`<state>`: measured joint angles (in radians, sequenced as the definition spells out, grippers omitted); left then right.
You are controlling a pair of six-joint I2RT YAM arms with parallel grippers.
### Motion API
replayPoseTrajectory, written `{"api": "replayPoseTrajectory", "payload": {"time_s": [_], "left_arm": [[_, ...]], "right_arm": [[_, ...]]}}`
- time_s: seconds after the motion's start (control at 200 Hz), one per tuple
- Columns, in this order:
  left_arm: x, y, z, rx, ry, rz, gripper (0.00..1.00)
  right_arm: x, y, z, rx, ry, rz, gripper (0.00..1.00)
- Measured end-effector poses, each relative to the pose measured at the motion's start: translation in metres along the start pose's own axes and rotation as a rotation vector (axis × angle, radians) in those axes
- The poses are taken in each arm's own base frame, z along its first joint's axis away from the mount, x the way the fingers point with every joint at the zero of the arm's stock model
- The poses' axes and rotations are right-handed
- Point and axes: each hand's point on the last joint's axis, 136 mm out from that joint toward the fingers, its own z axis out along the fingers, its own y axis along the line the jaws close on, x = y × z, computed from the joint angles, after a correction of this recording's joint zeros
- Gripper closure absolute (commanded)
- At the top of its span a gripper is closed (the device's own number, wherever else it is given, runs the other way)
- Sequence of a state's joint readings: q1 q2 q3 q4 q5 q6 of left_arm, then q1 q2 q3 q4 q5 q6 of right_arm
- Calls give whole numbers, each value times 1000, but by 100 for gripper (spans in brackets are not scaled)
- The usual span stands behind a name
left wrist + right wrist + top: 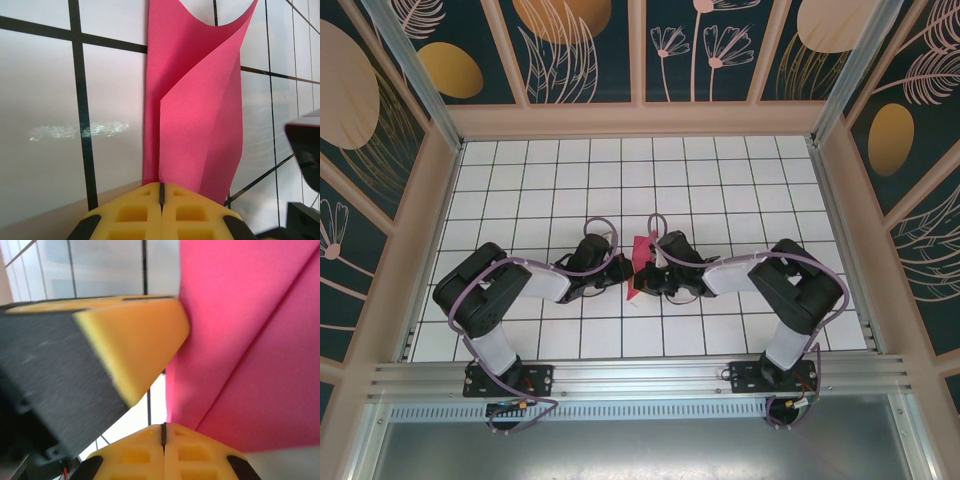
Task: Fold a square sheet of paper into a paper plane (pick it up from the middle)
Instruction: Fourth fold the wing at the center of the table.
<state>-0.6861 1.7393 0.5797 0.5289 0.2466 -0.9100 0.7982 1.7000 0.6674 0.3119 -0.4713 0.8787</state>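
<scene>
The square sheet of paper (pixel 640 262), magenta-pink and already partly folded with one flap curling loosely over a lengthwise crease (pixel 200 125), stands between the two arms at the middle of the white tiled table (pixel 720 180). It rises from the left gripper (pixel 161 186), whose yellow pads are pressed fully together on its lower edge, apparently to anchor the crease. The right gripper (pixel 164 427) is likewise fully closed at the sheet's (pixel 250 340) lower edge, just beside its partner's pad, though whether it pinches the paper cannot be told; the close pairing suggests one hand steadies while the other works the fold.
</scene>
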Motion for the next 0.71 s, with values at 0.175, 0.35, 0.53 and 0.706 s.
{"api": "replayPoseTrajectory", "payload": {"time_s": [0.175,0.35,0.53,0.706], "left_arm": [[0,0,0,-1,-1,0,100],[0,0,0,-2,-2,0,100],[-1,1,0,-5,-6,-5,100],[-3,2,0,-11,-15,-19,100]], "right_arm": [[10,3,0,-11,7,5,93],[14,0,8,1,23,5,94],[10,1,22,14,40,8,95],[9,2,24,22,50,12,94]]}}
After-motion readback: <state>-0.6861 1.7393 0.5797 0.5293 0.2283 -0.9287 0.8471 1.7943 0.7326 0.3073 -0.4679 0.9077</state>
